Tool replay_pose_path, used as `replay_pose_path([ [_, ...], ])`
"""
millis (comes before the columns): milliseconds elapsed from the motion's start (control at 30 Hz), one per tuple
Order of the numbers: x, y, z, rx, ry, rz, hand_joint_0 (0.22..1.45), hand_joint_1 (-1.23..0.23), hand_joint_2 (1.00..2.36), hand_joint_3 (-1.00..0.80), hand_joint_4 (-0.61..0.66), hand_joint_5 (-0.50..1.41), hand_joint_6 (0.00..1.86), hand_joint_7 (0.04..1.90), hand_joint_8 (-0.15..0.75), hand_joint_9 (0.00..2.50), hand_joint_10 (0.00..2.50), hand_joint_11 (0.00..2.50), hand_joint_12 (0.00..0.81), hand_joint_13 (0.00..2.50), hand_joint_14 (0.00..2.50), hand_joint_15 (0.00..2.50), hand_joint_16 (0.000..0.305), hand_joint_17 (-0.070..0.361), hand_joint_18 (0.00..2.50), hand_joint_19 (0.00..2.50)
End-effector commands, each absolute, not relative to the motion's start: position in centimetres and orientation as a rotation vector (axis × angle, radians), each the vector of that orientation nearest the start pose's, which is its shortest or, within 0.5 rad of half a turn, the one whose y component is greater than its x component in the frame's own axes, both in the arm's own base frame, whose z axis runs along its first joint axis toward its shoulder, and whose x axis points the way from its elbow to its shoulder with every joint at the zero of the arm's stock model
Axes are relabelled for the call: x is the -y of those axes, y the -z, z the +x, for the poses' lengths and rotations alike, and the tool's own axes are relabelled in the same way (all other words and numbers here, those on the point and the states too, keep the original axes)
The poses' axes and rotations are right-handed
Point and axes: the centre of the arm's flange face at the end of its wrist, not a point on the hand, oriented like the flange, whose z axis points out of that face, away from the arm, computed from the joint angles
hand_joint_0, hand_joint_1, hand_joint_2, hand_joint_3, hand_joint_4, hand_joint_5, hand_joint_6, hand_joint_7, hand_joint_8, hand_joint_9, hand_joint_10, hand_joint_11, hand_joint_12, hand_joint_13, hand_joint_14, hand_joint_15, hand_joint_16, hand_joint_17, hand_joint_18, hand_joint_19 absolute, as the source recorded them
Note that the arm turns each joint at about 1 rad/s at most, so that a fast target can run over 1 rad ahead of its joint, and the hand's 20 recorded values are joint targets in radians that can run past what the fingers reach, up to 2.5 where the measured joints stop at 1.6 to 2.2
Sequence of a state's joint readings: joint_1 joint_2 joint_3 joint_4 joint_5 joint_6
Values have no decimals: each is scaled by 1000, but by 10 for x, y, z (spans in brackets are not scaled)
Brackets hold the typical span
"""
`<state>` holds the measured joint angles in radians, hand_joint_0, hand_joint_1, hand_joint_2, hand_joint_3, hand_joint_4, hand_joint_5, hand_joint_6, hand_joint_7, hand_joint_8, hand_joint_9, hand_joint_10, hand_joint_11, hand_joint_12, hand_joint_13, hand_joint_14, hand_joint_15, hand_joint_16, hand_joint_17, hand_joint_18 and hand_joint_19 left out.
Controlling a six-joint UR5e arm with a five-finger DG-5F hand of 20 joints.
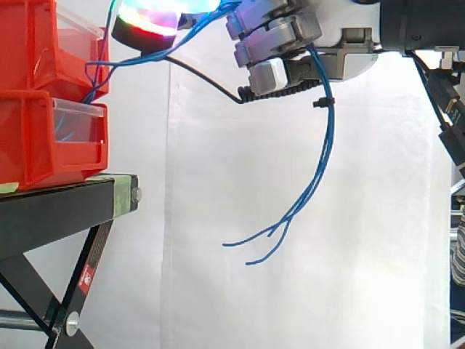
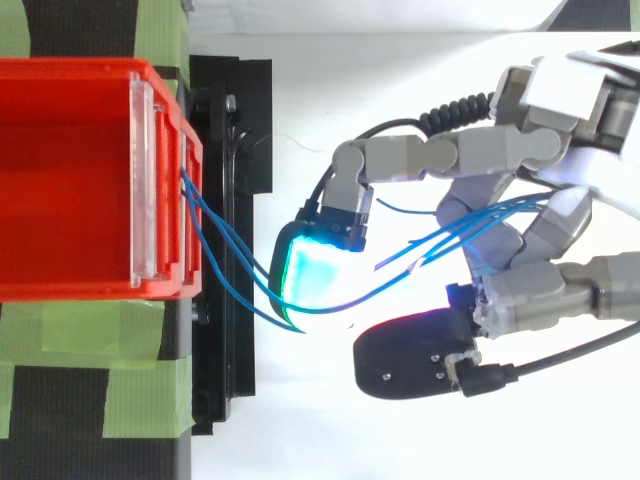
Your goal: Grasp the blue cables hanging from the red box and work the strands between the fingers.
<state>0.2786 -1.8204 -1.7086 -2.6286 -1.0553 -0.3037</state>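
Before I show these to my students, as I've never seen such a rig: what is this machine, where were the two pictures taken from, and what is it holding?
It is a robot arm ending in a hand with fingers and a thumb; the glowing pads are its own fingertips. One picture looks level from the side, the other straight down from above. Red bins stand stacked on a black stand before a white curtain. Blue cables run out from the bins' front, pass between the hand's curled fingers, and their loose ends dangle below it.
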Motion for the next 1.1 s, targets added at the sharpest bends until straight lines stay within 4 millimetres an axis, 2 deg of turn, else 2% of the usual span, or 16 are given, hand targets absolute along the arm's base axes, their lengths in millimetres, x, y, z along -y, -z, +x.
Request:
replay_pose_path([
  [0, 19, -338, 595, -1084, -869, 1069, 784, -744, 1003, -372, 285, 470, 4, 1357, 532, 1780, 2500, 2500, 684, 1959, 2500, 1706, 243, 182, 2500, 603],
  [267, 18, -338, 595, -1097, -849, 1051, 701, -728, 1006, -674, 245, 385, 1, 1385, 532, 1780, 2500, 2500, 684, 1959, 2500, 1706, 243, 182, 2500, 603],
  [367, 17, -338, 595, -1098, -850, 1050, 670, -719, 1004, -816, 230, 380, 1, 1393, 532, 1780, 2500, 2500, 684, 1959, 2500, 1706, 243, 182, 2500, 603],
  [500, 17, -338, 595, -1098, -850, 1050, 661, -703, 1003, -917, 239, 433, 3, 1417, 532, 1780, 2500, 2500, 684, 1959, 2500, 1706, 243, 182, 2500, 603],
  [767, 18, -338, 595, -1094, -842, 1056, 677, -681, 1000, -995, 228, 539, 1, 1441, 532, 1780, 2500, 2500, 684, 1959, 2500, 1706, 243, 182, 2500, 603],
  [1067, 31, -337, 591, -1010, -737, 1130, 702, -670, 1000, -1000, 221, 619, 4, 1444, 532, 1780, 2500, 2500, 684, 1959, 2500, 1706, 243, 182, 2500, 603],
])
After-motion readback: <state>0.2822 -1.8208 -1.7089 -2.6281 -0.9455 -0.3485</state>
